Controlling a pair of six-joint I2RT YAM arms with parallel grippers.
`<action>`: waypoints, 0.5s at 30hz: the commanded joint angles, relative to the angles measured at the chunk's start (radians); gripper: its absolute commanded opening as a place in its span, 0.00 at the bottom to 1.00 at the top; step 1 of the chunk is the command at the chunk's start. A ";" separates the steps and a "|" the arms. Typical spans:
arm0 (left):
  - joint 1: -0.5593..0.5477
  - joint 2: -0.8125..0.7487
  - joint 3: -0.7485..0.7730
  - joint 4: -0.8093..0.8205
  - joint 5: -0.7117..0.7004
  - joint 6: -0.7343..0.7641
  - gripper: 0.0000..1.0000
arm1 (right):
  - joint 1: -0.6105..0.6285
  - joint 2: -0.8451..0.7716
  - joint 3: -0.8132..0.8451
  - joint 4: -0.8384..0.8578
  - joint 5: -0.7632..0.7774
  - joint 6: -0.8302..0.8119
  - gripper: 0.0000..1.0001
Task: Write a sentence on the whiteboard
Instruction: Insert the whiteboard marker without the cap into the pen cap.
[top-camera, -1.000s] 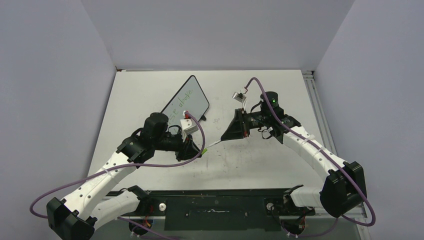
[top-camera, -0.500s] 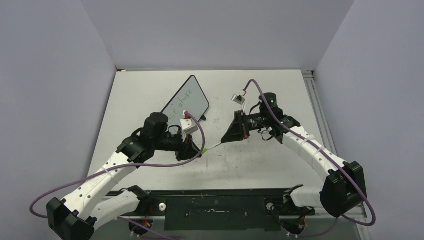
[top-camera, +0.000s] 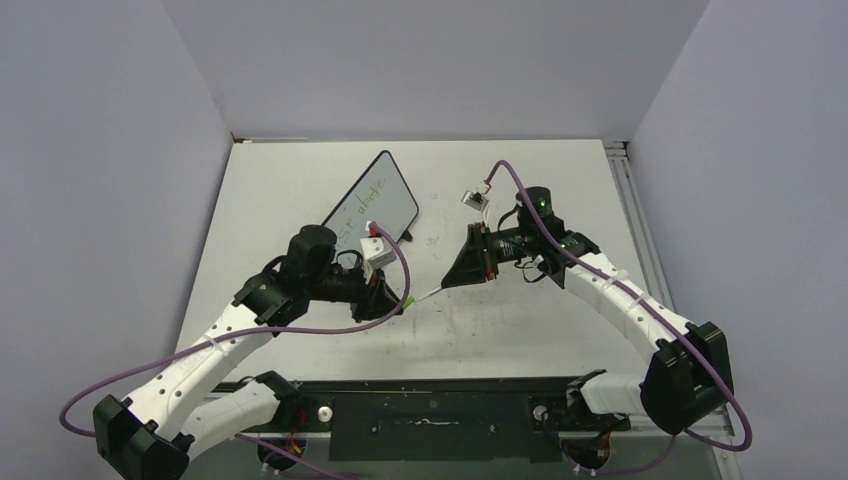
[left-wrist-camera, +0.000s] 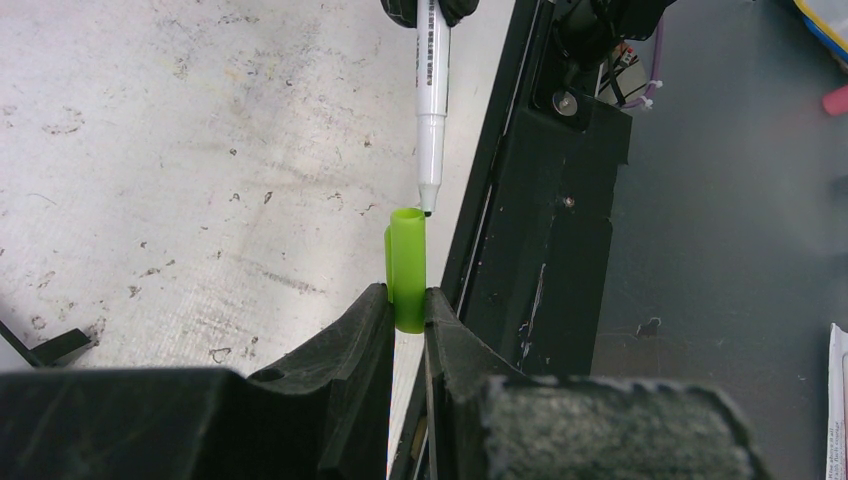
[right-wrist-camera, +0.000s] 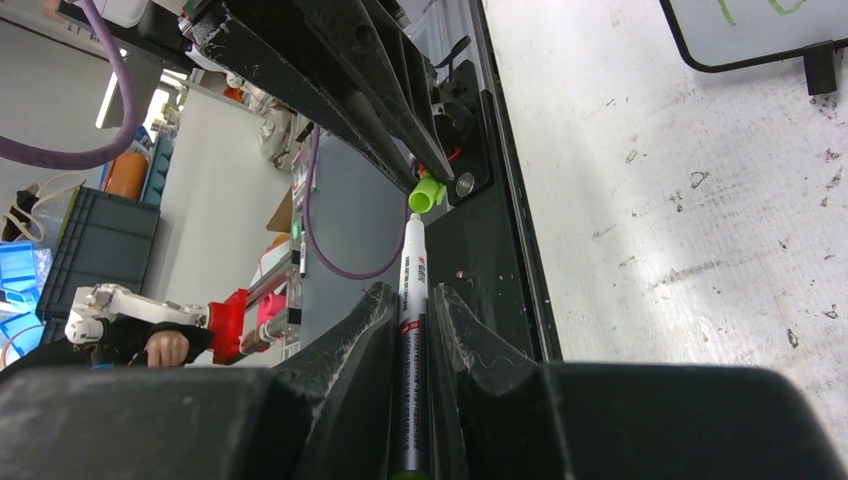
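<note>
The whiteboard lies at an angle at the back left of the table, with the green sentence on it. My left gripper is shut on a green marker cap, open end facing away. My right gripper is shut on a white marker. The marker points at the cap, its tip just at the cap's rim. In the right wrist view the cap sits just past the marker tip, and a whiteboard corner with a black foot shows at the top right.
The scuffed white tabletop ends at a black rail along the near edge, right below the two grippers. Grey walls enclose the table on three sides. Purple cables loop over both arms.
My right gripper has edged slightly left with the marker, bringing its tip closer to the cap. The left arm has not visibly moved.
</note>
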 joint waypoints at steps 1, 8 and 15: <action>0.007 -0.001 0.013 0.031 0.017 0.004 0.00 | 0.005 -0.002 0.030 0.061 0.000 -0.006 0.07; 0.081 -0.035 -0.018 0.152 0.044 -0.144 0.00 | 0.003 -0.024 0.031 0.055 0.016 -0.005 0.05; 0.164 -0.029 -0.108 0.396 0.338 -0.335 0.00 | -0.012 -0.075 0.031 0.044 0.050 0.002 0.05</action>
